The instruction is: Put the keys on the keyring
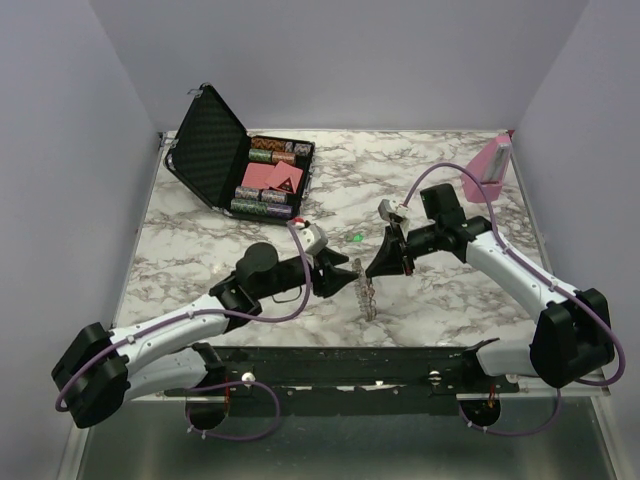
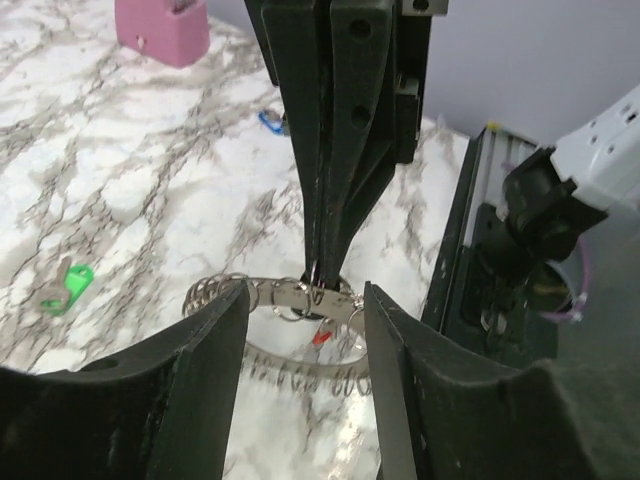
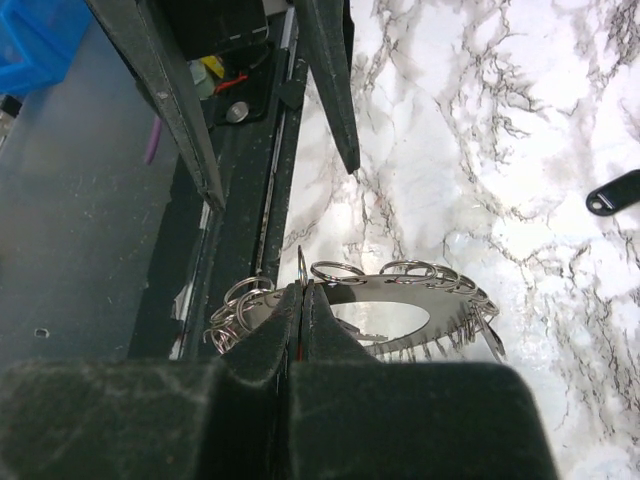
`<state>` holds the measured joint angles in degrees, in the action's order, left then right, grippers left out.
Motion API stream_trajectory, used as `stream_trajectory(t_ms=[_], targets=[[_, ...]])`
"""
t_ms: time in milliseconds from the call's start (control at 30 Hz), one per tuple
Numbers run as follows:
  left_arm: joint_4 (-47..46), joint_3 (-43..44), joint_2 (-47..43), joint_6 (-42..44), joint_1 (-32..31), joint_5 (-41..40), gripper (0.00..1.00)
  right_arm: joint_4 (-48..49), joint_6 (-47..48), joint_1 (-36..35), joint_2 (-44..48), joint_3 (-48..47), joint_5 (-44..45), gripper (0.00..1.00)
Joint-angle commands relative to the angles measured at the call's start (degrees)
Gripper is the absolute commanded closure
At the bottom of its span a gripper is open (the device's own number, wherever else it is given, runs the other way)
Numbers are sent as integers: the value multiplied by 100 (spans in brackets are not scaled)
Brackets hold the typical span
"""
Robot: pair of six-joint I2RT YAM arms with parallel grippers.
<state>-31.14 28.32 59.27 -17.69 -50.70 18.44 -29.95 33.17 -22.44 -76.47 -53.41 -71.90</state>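
Currently the right hand [image 3: 300, 300] is clenched on the keyring [image 3: 390, 292] — raised just nearward of the green key [image 1: 357, 238] — presumably to steady it for the released left hand [image 2: 305, 300], whose jaws are just short of it.

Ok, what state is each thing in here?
left gripper: open, just short of the keyring.
right gripper: shut on the keyring.
keyring: pinched by the right gripper.
red key: hanging on the keyring.
green key: loose on the table.
blue key: loose on the table.
black key: loose on the table.
poker chip case: lid open.
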Motion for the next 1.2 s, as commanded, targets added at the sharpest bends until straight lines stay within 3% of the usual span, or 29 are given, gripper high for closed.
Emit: stream_trajectory(t_ms=[0,100,233,800,967,1167], targets=[[1590,805,23,906,95,722,40,-327,339,-33,123,-240,176,99],[2470,1324,208,1355,95,890,36,-371,383,-24,123,-249,220,99],[2981,1782,506,1602,95,1074,36,-379,392,-33,123,-258,238,99],[3711,2661,1333,1708,95,1180,46,-371,383,-33,141,-249,167,98],[3939,2837,1482,1743,95,1188,55,-362,375,-33,150,-249,150,98],[4080,2934,1588,1743,95,1259,56,-353,366,-24,149,-240,141,98]])
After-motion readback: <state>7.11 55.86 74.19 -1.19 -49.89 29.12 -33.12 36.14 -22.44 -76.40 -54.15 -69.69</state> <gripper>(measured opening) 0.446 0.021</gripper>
